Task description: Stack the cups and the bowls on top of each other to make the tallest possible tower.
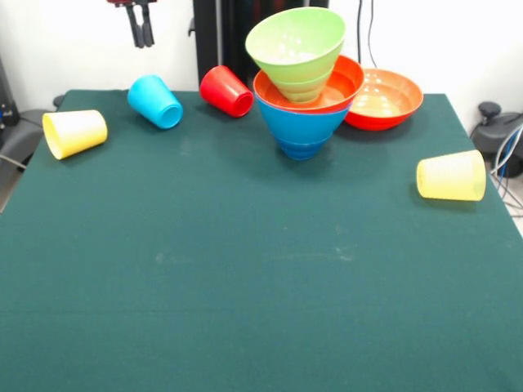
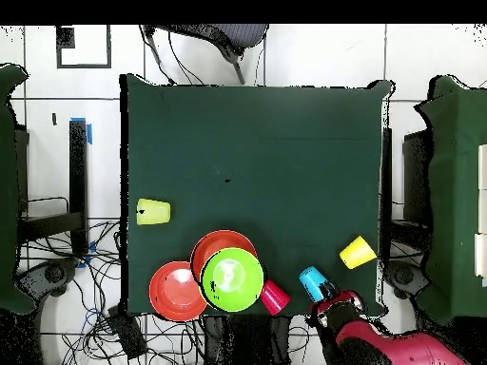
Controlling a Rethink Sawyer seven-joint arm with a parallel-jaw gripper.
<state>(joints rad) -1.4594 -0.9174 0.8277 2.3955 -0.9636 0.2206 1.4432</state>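
On the green bench (image 1: 245, 286) the tower (image 1: 302, 82) stands near the far edge: a blue bowl (image 1: 301, 129), an orange-red bowl (image 1: 347, 82) in it, and a tilted green bowl (image 1: 296, 45) on top. A second orange-red bowl (image 1: 384, 98) touches it. Four cups lie on their sides: yellow cup (image 1: 73, 132), light blue cup (image 1: 155, 101), red cup (image 1: 226, 91), pale yellow cup (image 1: 451, 175). The hand (image 1: 140, 26) hangs above, holding nothing, fingers pressed together

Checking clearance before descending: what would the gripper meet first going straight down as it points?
The gripper would meet either the light blue cup or the green table beside it; depth is unclear, so I can't tell which comes first.
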